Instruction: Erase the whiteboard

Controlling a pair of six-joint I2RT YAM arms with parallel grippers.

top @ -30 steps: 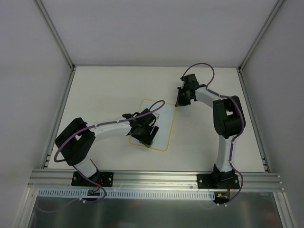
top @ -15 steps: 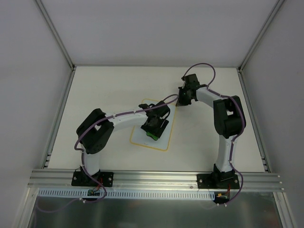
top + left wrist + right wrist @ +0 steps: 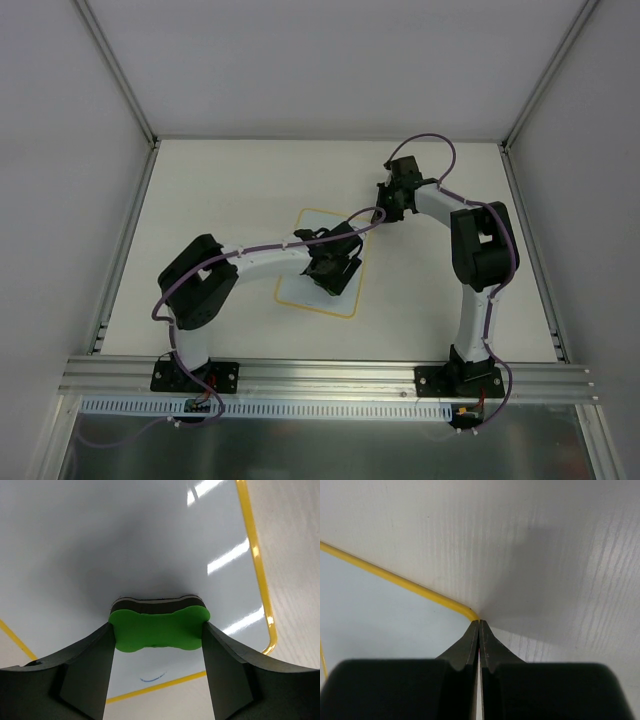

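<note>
The whiteboard (image 3: 305,288), white with a thin yellow border, lies flat at the table's middle. My left gripper (image 3: 334,272) is over its right half, shut on a green bone-shaped eraser (image 3: 159,628) whose dark felt face presses on the board (image 3: 125,545). A short blue pen stroke (image 3: 152,678) shows near the board's yellow edge, just in front of the eraser. My right gripper (image 3: 385,212) is shut with nothing in it. Its tips (image 3: 479,625) rest on the board's rounded corner (image 3: 465,611).
Grey walls and aluminium rails enclose the white table (image 3: 220,190). The right arm's elbow (image 3: 482,245) rises to the right of the board.
My left gripper has carried the eraser across the board from its near-left part towards the right edge. The right gripper has stayed on the board's corner.
</note>
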